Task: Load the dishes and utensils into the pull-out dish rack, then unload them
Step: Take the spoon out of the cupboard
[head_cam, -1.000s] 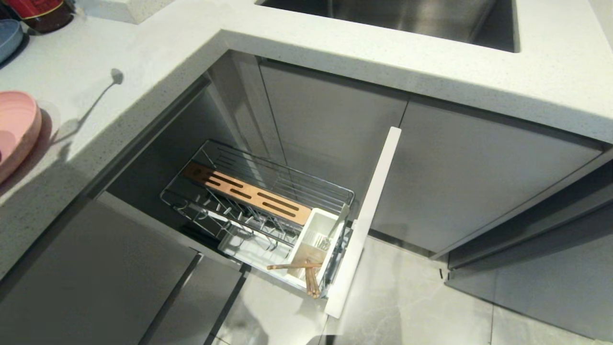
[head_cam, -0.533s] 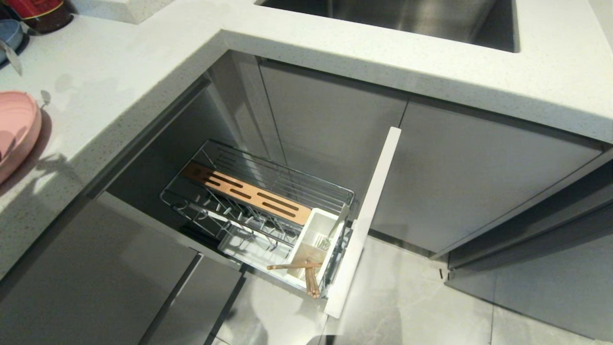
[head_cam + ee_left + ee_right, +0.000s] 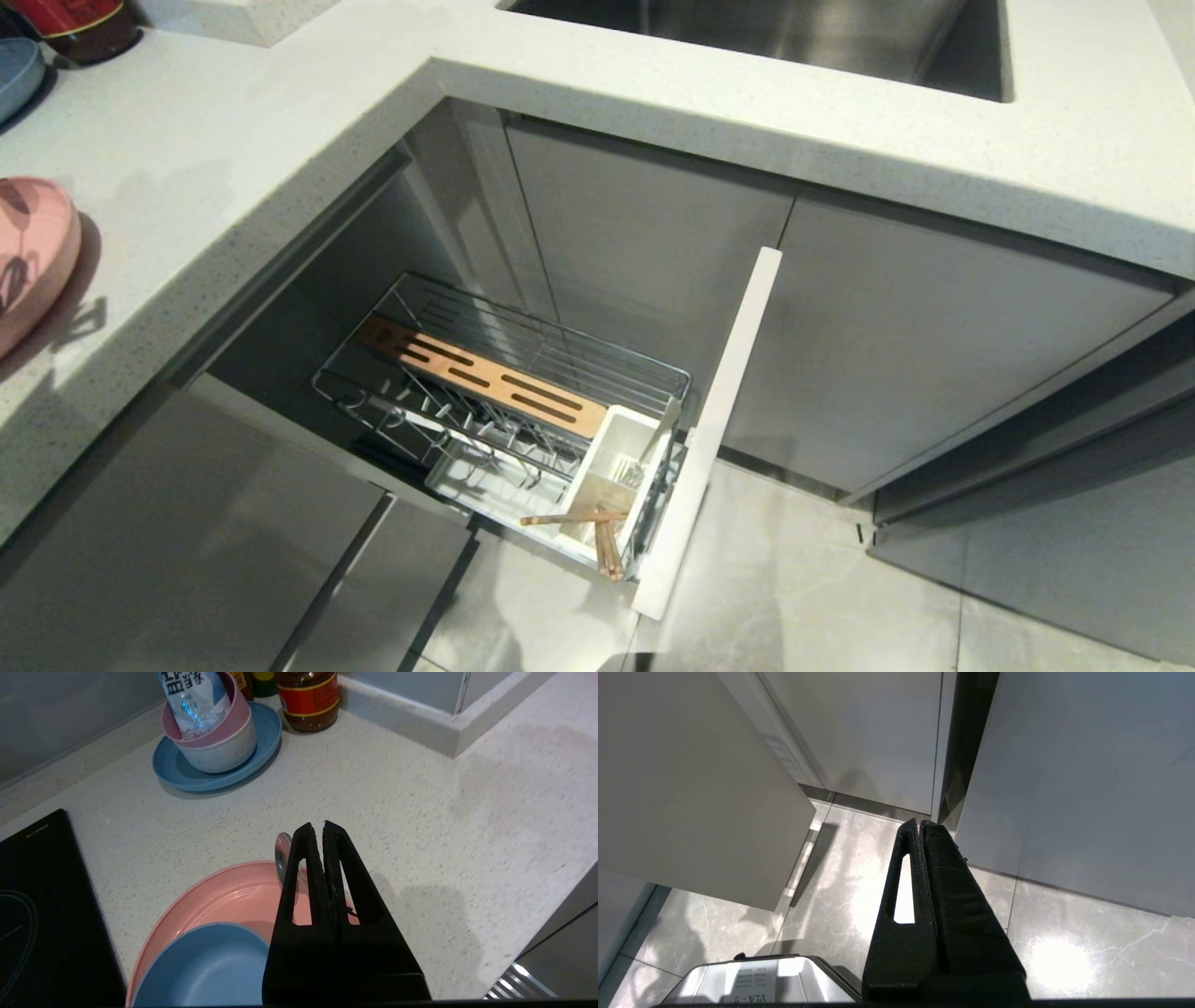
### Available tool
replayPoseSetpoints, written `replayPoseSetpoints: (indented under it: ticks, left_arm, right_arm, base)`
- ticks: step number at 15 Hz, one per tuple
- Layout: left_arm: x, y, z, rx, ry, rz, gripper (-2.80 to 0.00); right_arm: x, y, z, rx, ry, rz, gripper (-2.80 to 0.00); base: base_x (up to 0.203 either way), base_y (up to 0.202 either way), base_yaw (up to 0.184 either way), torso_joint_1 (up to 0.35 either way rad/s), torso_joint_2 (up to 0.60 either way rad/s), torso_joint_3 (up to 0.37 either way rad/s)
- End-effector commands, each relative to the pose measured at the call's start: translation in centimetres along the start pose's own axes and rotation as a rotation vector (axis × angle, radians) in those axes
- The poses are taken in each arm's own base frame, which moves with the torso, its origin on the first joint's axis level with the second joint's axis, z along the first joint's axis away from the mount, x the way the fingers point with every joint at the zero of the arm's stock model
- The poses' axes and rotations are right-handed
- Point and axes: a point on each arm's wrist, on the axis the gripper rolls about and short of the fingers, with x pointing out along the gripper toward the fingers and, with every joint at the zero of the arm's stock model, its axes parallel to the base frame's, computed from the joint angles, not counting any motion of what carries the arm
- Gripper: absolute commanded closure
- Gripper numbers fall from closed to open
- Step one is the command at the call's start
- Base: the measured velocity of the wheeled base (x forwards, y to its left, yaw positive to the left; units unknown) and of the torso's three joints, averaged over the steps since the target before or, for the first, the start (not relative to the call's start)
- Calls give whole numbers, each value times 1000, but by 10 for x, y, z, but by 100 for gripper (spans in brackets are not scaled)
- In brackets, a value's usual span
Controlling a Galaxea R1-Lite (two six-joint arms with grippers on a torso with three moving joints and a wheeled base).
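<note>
above the pink plate (image 3: 224, 896) the left gripper (image 3: 322, 828) was clamped on the spoon (image 3: 282, 851); the right gripper's (image 3: 920, 826) fingers were together.

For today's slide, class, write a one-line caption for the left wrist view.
Left tool shut on the spoon above the pink plate holding the light-blue bowl.

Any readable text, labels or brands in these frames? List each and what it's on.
"VLA - 5", seen upside down: white sticker on the robot's metal base, right wrist view; smaller lines above it too small to read.
Large Chinese characters: plastic bag in the stacked bowls; cut off, not readable.
Small print on the black cooktop: too small.
Jar label: no readable text.
</note>
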Motion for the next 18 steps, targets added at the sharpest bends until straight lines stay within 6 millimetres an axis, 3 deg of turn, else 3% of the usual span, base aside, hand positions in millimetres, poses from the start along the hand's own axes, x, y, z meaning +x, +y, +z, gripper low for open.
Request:
replayPoseSetpoints:
  ticks: [1,6,12,18]
  left_arm:
    - [-2,1,-6,34,13,6,0]
    - [-11,12,1,66,-16,9,0]
    - [-14,8,-26,213,22,-69,0]
    - [-15,6,-39,323,41,-99,0]
  right_arm:
    - [0,0,0,1,-5,1,0]
    - [0,0,0,1,-5,1,0]
    - [0,0,0,1,-5,1,0]
    - [0,0,0,1,-5,1,0]
  base:
    - [0,0,0,0,0,0]
    - [0,0,0,0,0,0]
    - [0,0,0,0,0,0]
    - [0,0,0,0,0,0]
